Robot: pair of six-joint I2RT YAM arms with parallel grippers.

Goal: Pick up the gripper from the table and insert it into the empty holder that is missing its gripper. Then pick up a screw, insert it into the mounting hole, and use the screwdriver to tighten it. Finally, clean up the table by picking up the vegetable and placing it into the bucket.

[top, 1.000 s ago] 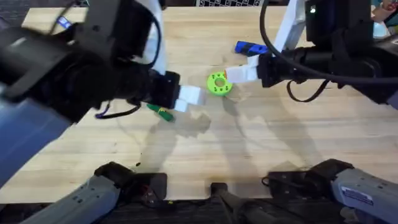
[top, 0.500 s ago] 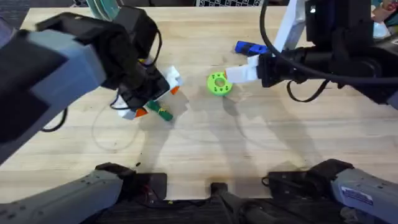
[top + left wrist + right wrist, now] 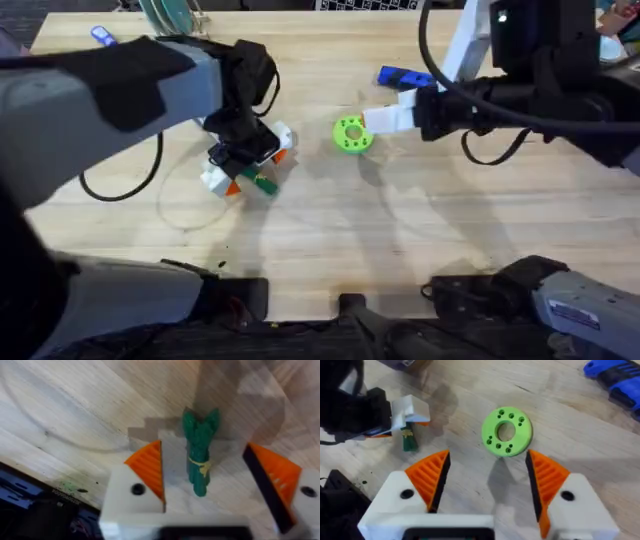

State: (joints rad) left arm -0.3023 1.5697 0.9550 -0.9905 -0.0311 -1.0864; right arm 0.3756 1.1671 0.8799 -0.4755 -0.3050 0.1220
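left gripper (image 3: 250, 168) low over the wooden table (image 3: 330, 240), left of centre in the overhead view. jaws spread wide, white fingers with orange ribbed pads (image 3: 148, 469) on either side of the vegetable (image 3: 200, 450). the vegetable lies flat on the table between the pads, touching neither one as far as the left wrist view shows; green body with a thin yellow band, leafy end pointing away from the camera. in the overhead view it sits just under the gripper's tips (image 3: 264, 182).

right gripper (image 3: 487, 482) hovers near the table's middle, jaws spread, nothing between them. just beyond its fingers lies a flat bright-green disc with holes (image 3: 507, 431), resting on the wood, apart from both pads. blue tool (image 3: 402, 76) lies farther back on the table, past the right gripper. small blue marker (image 3: 102, 36) at the far left corner.
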